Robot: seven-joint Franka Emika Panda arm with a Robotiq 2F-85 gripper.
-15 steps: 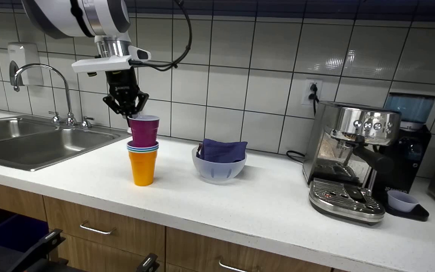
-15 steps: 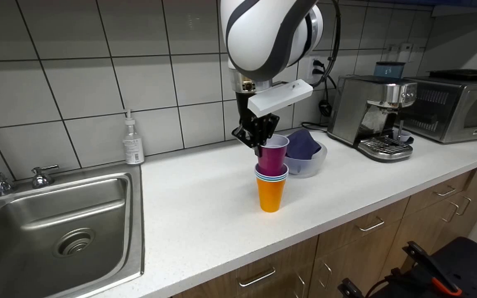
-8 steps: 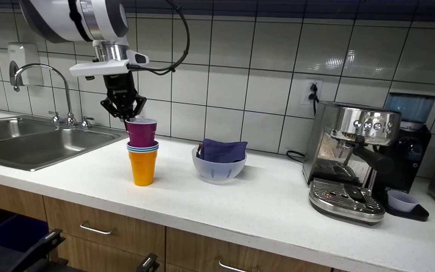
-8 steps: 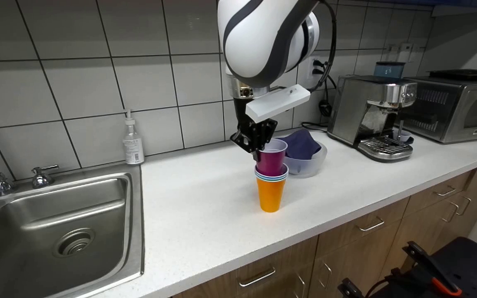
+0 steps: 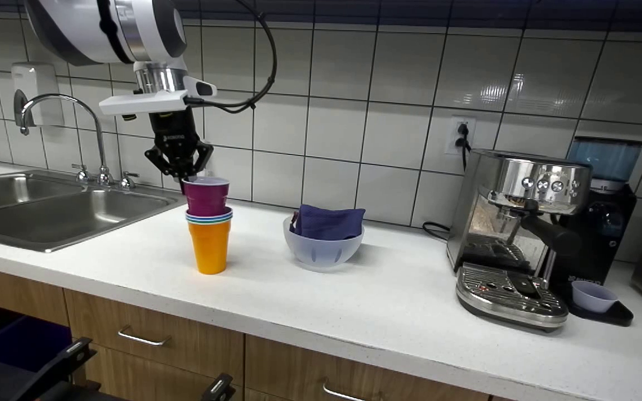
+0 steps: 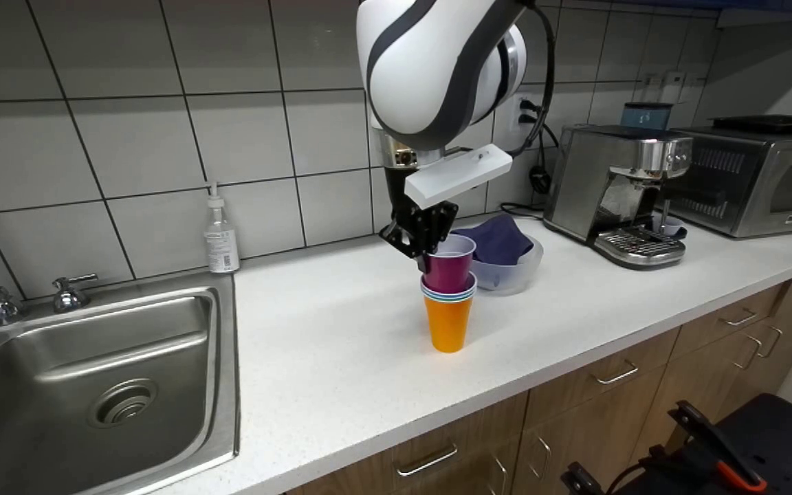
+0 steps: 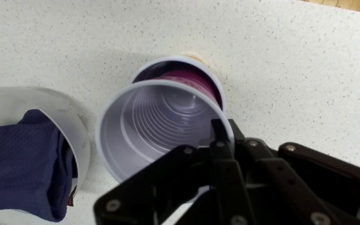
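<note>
While the gripper (image 7: 227, 128) pinches the purple cup (image 5: 207, 198), stacked cups (image 5: 209, 245) below the gripper surround the cup's bottom — nesting apparently partial; full seating or separation undone.

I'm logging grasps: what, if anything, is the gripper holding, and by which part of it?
The purple cup, by its rim: the fingers pinch it there, one inside the cup, one outside.

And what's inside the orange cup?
Inside the orange cup sit nested cups: only their stacked rims show. The purple cup, pinched by the gripper, dips into the topmost; all lower parts are covered.
</note>
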